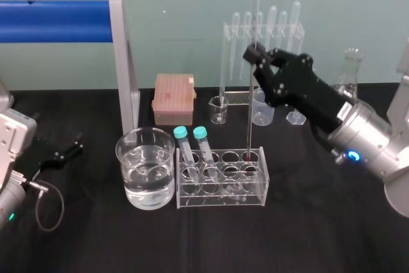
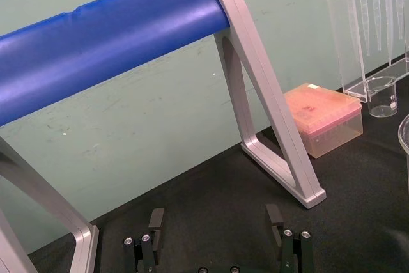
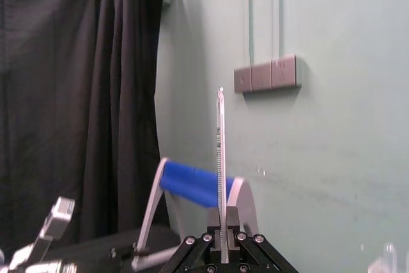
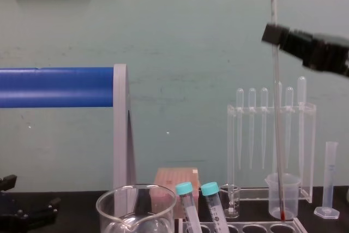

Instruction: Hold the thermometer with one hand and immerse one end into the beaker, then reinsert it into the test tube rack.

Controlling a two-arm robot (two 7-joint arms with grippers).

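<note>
The thermometer (image 1: pixel 250 94) stands upright, and my right gripper (image 1: pixel 254 55) is shut on its upper part. Its reddish tip (image 4: pixel 282 216) is at the mouth of a far-right hole in the test tube rack (image 1: pixel 223 187); how deep it sits I cannot tell. The right wrist view shows the rod (image 3: pixel 221 171) rising from between the closed fingers. Two teal-capped tubes (image 1: pixel 192 145) lean in the rack's left end. The wide glass beaker (image 1: pixel 146 167), part full of water, stands just left of the rack. My left gripper (image 2: pixel 216 212) is held open above the table at the far left.
A blue bar on a grey frame (image 1: pixel 124 62) crosses the back left. Behind the rack are a pink tip box (image 1: pixel 172 97), a tiny glass beaker (image 1: pixel 218 110), a clear pipette stand (image 1: pixel 262 36), a plastic beaker (image 1: pixel 262 110) and a flask (image 1: pixel 348 71).
</note>
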